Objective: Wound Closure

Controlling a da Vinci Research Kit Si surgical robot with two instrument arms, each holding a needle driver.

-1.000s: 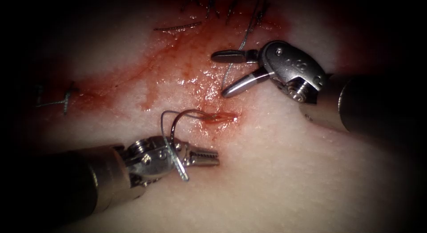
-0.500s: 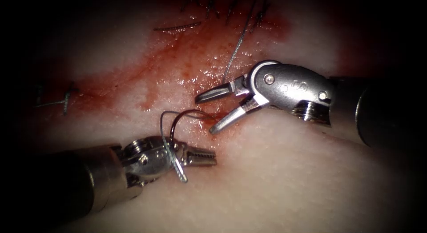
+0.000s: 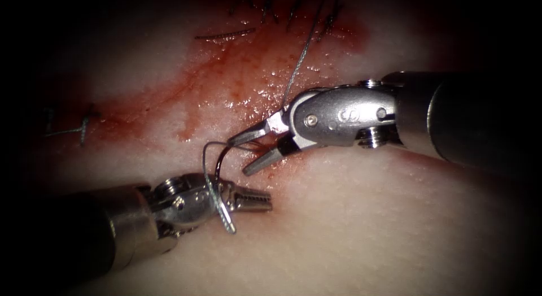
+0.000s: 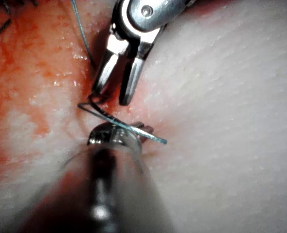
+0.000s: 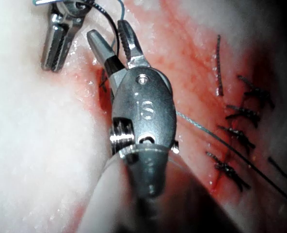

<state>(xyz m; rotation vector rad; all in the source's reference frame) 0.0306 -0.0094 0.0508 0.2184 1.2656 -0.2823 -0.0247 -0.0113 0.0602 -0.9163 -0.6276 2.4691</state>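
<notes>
Item: curved needle (image 3: 221,155), arcing from the tissue (image 3: 350,228) at the cut (image 3: 271,149). Your left tool (image 3: 253,201) lies by its tail. Your right tool (image 3: 248,153), jaws spread, straddles the emerging end, three o'clock of the needle, nearer.

bare tissue (image 3: 367,228) right of cut, needle (image 3: 221,157) and thread (image 3: 298,61) crowding left

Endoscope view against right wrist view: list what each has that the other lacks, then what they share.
Endoscope view: the dark shaft behind the left arm's silver needle driver, and a lone dark stitch left of the cut. Right wrist view: the row of dark stitches uncropped. Both: the right arm's silver needle driver, jaws open astride the thin curved needle, holding nothing. The needle enters the pale tissue. Whether the left tool grips it is unclear.
</notes>
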